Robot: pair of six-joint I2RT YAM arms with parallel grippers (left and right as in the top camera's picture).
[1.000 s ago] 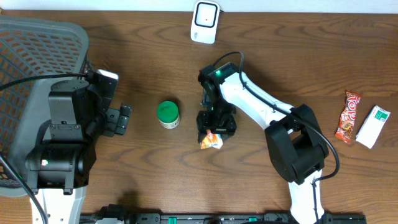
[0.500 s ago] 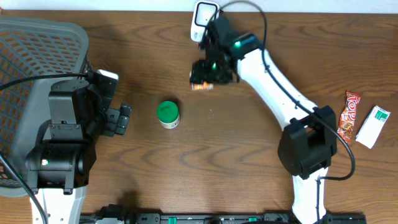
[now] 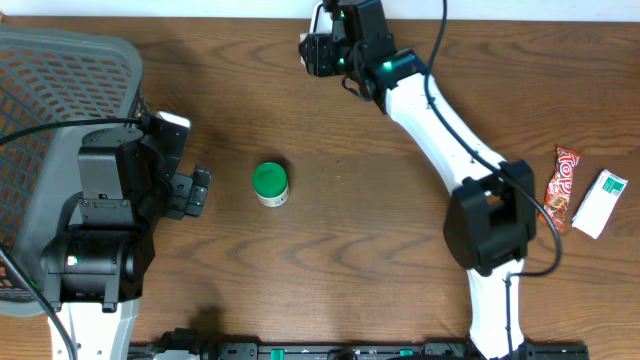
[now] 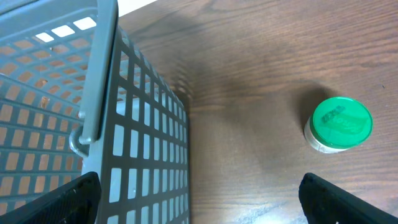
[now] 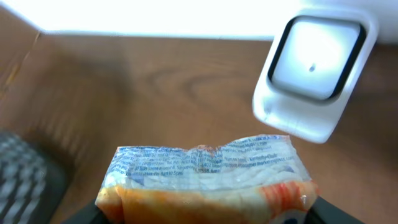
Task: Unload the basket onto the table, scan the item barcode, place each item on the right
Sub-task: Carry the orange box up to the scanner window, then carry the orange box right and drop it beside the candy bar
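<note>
- R claw [image 3: 322, 52] is up at the far edge of the table [image 3: 400, 200], arm stretched out toward top centre.
- R claw partly closed, pinching a snack packet [image 5: 205, 171] btwn its fingers. Packet's crimped clear end w/ small print sticks out ahead, orange part nearer the fingers.
- Packet is held off the table, just in front of the white scanner [image 5: 317, 74]. In the wrist view the scanner sits above & right of the packet, square window facing the cam. Touching or apart: can't tell.
- From overhead, the packet & most of the scanner are hidden under the claw.
- L claw [image 3: 197, 192] wide open, nothing in it, on the L side just beside the grey basket [image 3: 60, 90].
- Green-lidded jar [image 3: 269, 183] upright on the table, btwn the two arms, near L claw, not touched.
- Far R: red candy bar [image 3: 561, 187] & white box [image 3: 600, 203] lie side by side, well apart from both claws.
</note>
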